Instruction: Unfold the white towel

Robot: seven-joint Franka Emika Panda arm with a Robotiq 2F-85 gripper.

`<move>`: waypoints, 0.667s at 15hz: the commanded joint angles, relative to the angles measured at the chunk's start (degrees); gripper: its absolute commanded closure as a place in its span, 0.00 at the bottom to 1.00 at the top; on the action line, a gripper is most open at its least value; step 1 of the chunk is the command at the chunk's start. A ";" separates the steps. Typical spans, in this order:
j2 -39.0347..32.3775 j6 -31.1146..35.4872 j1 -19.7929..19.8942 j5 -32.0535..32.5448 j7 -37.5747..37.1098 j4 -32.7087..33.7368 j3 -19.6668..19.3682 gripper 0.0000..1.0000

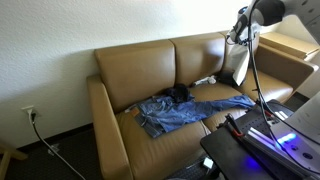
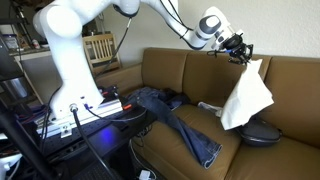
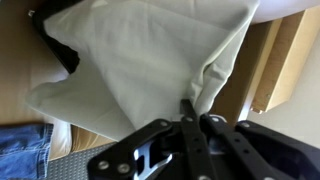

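The white towel [image 2: 246, 97] hangs in the air over the far end of the brown sofa [image 2: 190, 72], held by one corner. My gripper [image 2: 243, 57] is shut on that top corner, and the cloth droops open below it. In the wrist view the towel [image 3: 140, 55] spreads out beyond my closed fingers [image 3: 192, 112], which pinch a fold of it. In an exterior view the towel [image 1: 238, 62] and my gripper [image 1: 243, 32] show at the sofa's right end.
Blue jeans [image 2: 180, 122] lie spread across the sofa seat, also in an exterior view [image 1: 185, 111]. A dark round object [image 2: 262, 133] sits on the seat below the towel. A wooden side table [image 1: 290, 45] stands beside the sofa. The robot base and cables [image 2: 80, 110] stand in front.
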State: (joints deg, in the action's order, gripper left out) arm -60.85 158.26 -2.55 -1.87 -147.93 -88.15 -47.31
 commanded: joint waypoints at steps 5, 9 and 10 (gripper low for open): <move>-27.87 -1.62 -8.37 -23.68 -0.96 12.13 -25.23 0.99; -26.56 -3.51 -10.96 -21.81 -1.43 5.51 -28.82 0.99; -26.35 -1.49 -9.92 -22.10 -1.28 7.35 -26.16 0.95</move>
State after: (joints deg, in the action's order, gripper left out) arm -87.19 156.72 -12.48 -23.97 -149.20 -80.84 -73.53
